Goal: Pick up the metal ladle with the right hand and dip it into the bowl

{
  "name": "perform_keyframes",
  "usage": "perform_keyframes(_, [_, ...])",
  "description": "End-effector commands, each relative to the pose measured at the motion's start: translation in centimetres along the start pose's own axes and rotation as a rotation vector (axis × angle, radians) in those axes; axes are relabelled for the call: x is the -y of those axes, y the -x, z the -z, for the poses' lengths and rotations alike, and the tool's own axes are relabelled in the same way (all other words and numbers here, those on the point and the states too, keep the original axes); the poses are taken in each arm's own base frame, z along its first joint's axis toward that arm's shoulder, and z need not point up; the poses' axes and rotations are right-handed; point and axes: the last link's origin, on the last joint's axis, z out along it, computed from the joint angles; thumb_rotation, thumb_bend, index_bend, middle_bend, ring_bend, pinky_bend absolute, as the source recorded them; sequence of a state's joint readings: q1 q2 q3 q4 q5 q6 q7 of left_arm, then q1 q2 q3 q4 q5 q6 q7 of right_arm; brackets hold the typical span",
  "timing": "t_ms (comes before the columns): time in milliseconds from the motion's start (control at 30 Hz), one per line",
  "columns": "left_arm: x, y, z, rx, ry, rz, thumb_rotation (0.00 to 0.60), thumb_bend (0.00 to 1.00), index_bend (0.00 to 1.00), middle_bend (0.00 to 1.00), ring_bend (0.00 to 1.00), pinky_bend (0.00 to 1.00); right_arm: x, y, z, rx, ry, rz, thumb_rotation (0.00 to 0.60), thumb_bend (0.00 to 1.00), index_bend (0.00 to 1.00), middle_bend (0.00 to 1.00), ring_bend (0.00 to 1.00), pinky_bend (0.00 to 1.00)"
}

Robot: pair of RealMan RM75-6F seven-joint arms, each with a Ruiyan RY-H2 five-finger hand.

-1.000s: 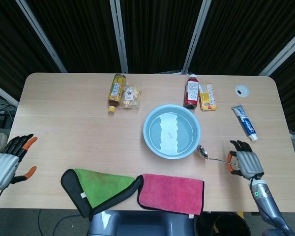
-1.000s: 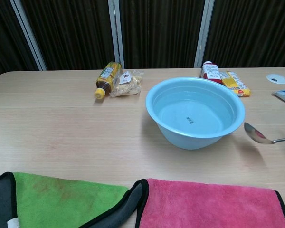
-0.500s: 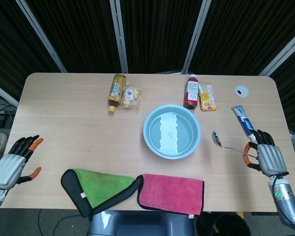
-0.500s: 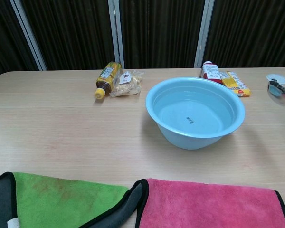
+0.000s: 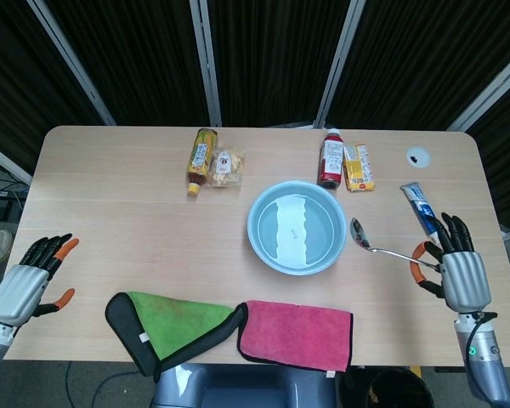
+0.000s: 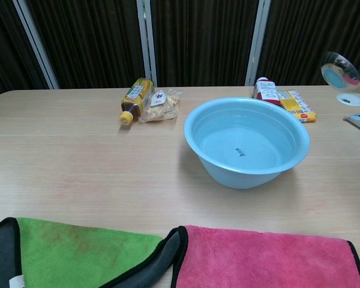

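Clearly the right hand had the polished metal ladle: the far end of its thin handle was pinched at the orange-tipped thumb, the other dark fingers fanned and pointing away from the robot. Exact contact on the handle was too small to make out. From the fingers the handle ran out toward the robot's left, ending in the round scoop, which hung clear of the table just beside the rim of the pale blue plastic bowl and not yet over it. Chest view caught only the scoop, raised above rim level, tilted, its shiny surface facing the camera.

Judged: stiff, light, smooth steel; a long lever on an end pinch, so the scoop would tend to droop or twist. A hold nearer mid-handle would be steadier.

Palm faced down, back of hand up, forearm leaving at the near table edge.

Outward beyond: blue-and-white toothpaste tube just past the fingertips. Left hand sat far off at the opposite table edge, fingers apart, holding nothing.
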State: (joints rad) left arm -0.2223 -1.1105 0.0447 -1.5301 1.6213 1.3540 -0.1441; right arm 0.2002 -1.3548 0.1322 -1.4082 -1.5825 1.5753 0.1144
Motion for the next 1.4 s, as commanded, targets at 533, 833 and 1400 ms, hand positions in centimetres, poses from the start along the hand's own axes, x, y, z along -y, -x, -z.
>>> perform_keyframes(533, [0.5, -0.6, 0.3, -0.006, -0.007, 0.018, 0.600, 0.33, 0.00, 0.00, 0.00, 0.00, 4.2, 6.3, 0.9, -0.045, -0.158, -0.080, 0.600, 0.38, 0.73, 0.13, 0.00, 0.00])
perform_keyframes(833, [0.4, -0.6, 0.3, 0.001, 0.002, 0.031, 0.600, 0.33, 0.00, 0.00, 0.00, 0.00, 6.3, 9.0, -0.9, -0.016, -0.210, 0.116, 0.600, 0.38, 0.73, 0.13, 0.00, 0.00])
perform_keyframes(1400, [1.4, -1.4, 0.5, -0.013, -0.020, 0.057, 0.600, 0.33, 0.00, 0.00, 0.00, 0.00, 8.6, 11.1, -6.1, -0.043, -0.279, 0.245, 0.600, 0.38, 0.73, 0.13, 0.00, 0.00])
